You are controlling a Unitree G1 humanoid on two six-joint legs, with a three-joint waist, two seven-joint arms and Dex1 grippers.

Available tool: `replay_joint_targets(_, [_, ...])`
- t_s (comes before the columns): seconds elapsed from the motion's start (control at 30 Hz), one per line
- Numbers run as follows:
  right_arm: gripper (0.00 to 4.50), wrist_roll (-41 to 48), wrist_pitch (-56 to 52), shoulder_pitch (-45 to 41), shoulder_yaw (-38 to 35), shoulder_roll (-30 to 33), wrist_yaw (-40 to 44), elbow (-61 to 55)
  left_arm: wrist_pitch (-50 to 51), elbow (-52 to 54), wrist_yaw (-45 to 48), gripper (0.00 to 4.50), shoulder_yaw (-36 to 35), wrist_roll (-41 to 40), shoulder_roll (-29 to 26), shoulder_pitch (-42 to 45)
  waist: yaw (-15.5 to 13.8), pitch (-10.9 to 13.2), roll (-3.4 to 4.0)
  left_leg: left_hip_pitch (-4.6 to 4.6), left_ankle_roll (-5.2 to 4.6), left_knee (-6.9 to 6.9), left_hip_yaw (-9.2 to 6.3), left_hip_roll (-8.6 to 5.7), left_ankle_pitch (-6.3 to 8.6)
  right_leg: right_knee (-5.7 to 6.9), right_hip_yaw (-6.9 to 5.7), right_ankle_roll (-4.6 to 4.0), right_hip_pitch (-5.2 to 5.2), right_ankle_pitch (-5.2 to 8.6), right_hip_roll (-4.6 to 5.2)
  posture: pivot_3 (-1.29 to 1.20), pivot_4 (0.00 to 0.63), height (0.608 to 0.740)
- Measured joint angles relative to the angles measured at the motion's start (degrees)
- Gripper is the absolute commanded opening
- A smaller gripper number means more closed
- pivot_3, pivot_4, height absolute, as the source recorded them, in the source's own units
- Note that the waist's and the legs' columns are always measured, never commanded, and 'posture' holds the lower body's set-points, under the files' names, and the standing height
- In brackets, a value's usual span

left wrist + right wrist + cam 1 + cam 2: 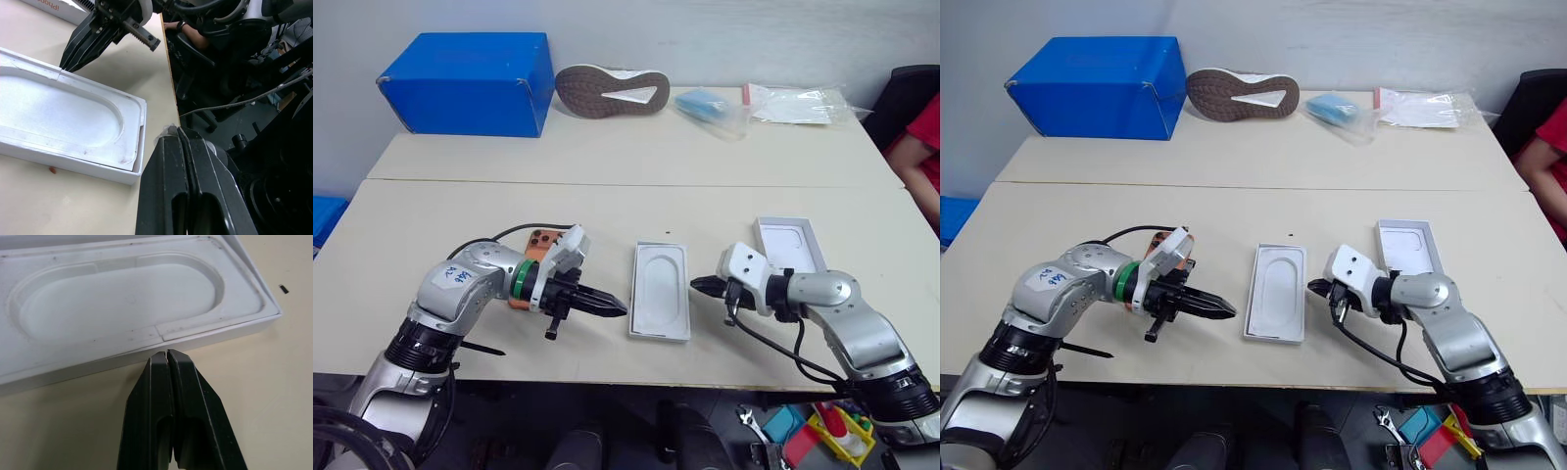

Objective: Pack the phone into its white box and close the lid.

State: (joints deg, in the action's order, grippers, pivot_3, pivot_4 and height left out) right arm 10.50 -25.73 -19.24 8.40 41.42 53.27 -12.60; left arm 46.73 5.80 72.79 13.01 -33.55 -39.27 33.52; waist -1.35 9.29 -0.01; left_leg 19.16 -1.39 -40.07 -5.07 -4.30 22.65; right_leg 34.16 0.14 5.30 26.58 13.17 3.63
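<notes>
Both pairs of fingers are pressed together and hold nothing: the left gripper (pixel 615 306) points at the box (pixel 661 291) from left of centre, the right gripper (pixel 702 286) from the other side, its tips just beside the box wall. The box lies between them at lower centre, white, with an oval recess showing inside. The orange phone (pixel 536 251) lies behind the left wrist, mostly hidden, dark lenses showing. The lid (pixel 787 244) lies open side up behind the right arm. At the upper frame sit a blue box (pixel 470 82), a shoe (pixel 611 90) and plastic bags (pixel 762 105).
</notes>
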Motion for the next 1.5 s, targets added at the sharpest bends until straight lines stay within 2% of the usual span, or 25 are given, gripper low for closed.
replay_joint_targets(0.2, [0.03,-0.1,-0.7,0.0,0.4,-0.3,-0.7,-1.2,-1.0,-0.3,0.4,0.0,0.6,0.7,0.4,0.1,0.0,0.0,0.0,0.0,0.0,0.0,0.0,0.0,0.0,0.0,0.0,0.0,0.0,0.0,0.0,0.0,0.15,0.74])
replay_joint_targets(0.57, [0.03,-2.5,0.8,-1.2,4.6,-4.1,-1.7,3.6,-1.0,-2.1,0.1,0.0,0.6,1.3,1.0,1.5,0.1,0.0,0.0,0.0,0.0,0.0,0.01,0.0,0.0,0.03,0.01,0.0,0.02,0.0,-0.01,0.0,0.15,0.74])
replay_joint_targets(0.7, [0.03,-2.4,0.7,-1.7,4.4,-3.7,-1.6,3.2,-2.0,-2.6,-1.6,0.0,0.9,3.8,0.9,1.5,0.1,0.0,0.0,0.0,0.0,0.0,0.0,0.0,0.0,0.04,0.0,0.0,0.02,0.0,-0.01,0.0,0.15,0.74])
replay_joint_targets(0.93, [0.03,-0.3,-0.8,-0.1,2.0,-1.5,-1.0,0.0,-7.3,-9.8,-3.5,0.0,-0.5,8.0,0.5,1.4,0.0,0.0,0.01,0.03,0.0,0.0,0.01,-0.01,0.0,0.03,0.0,0.0,0.03,0.0,0.0,0.0,0.15,0.74])
replay_joint_targets(1.07, [0.03,5.4,-4.9,-3.4,-2.9,-1.2,0.3,-5.4,-5.8,-12.3,-2.4,0.0,-4.0,7.5,-3.2,1.7,0.5,0.0,0.04,0.0,0.02,0.03,0.0,0.04,0.01,0.07,0.0,0.0,0.06,0.0,-0.04,0.0,0.15,0.74])
replay_joint_targets(1.2, [0.03,8.9,-7.0,-7.5,-1.7,-1.9,2.2,-9.3,-0.3,-17.8,1.3,0.0,-6.9,6.1,-10.4,1.6,1.2,0.0,0.05,0.01,0.03,0.05,0.0,0.05,0.01,0.09,-0.01,0.0,0.09,0.0,-0.05,0.0,0.15,0.74])
replay_joint_targets(1.3, [0.0,8.8,-7.2,-11.1,2.7,-5.6,2.2,-9.1,4.1,-25.2,2.3,0.53,-9.9,5.3,-12.5,3.2,1.4,0.0,0.05,0.01,0.02,0.03,0.0,0.03,0.01,0.11,-0.03,0.0,0.09,0.0,-0.05,0.0,0.15,0.74])
replay_joint_targets(1.4, [0.0,5.5,-5.4,-15.4,9.0,-10.9,1.3,-3.6,9.3,-34.4,2.4,1.37,-11.3,4.9,-13.7,7.8,1.4,0.0,0.01,0.02,0.01,0.01,-0.01,-0.03,0.0,0.17,-0.06,0.0,0.11,0.0,-0.04,0.0,0.15,0.74])
replay_joint_targets(1.5, [0.0,1.1,-2.4,-18.3,14.0,-14.5,0.6,3.3,10.6,-42.4,2.1,2.29,-10.1,8.1,-15.1,12.2,1.5,0.0,0.01,0.03,-0.01,0.02,0.0,-0.13,0.0,0.24,-0.22,0.0,0.18,0.0,-0.04,0.0,0.15,0.74])
